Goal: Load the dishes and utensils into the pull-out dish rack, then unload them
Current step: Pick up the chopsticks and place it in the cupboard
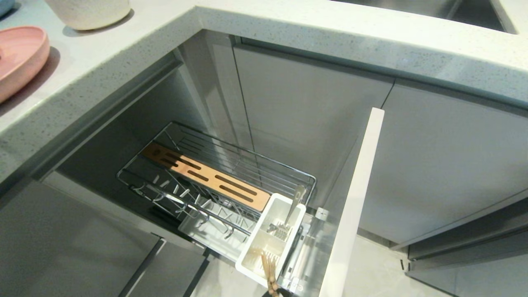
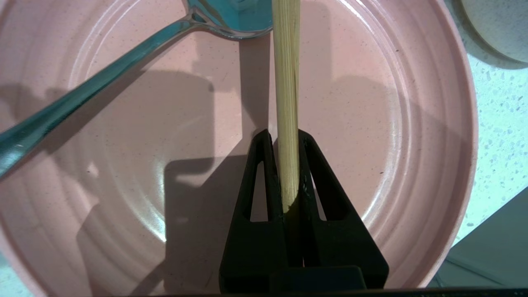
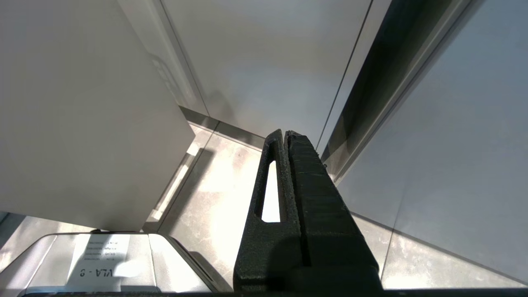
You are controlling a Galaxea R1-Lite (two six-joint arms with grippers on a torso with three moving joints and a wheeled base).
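In the left wrist view my left gripper (image 2: 284,134) is shut on the light wooden chopsticks (image 2: 286,82), just above the pink plate (image 2: 371,123). The metal spoon (image 2: 123,70) lies in the plate with its bowl near the chopsticks. The cream bowl (image 2: 499,29) stands beside the plate. In the head view the plate (image 1: 16,57) and bowl (image 1: 88,12) sit on the counter at the far left. The pull-out dish rack (image 1: 247,165) is drawn out below. My right gripper (image 3: 284,132) hangs shut and empty near the cabinets. Neither arm shows in the head view.
The rack holds a slotted wooden strip (image 1: 206,177) and a white cutlery tub (image 1: 255,247) with a metal piece (image 1: 295,206) and a wooden piece (image 1: 270,268) in it. Its pale cabinet front (image 1: 354,198) stands on the right. The counter edge (image 1: 123,62) overhangs the rack.
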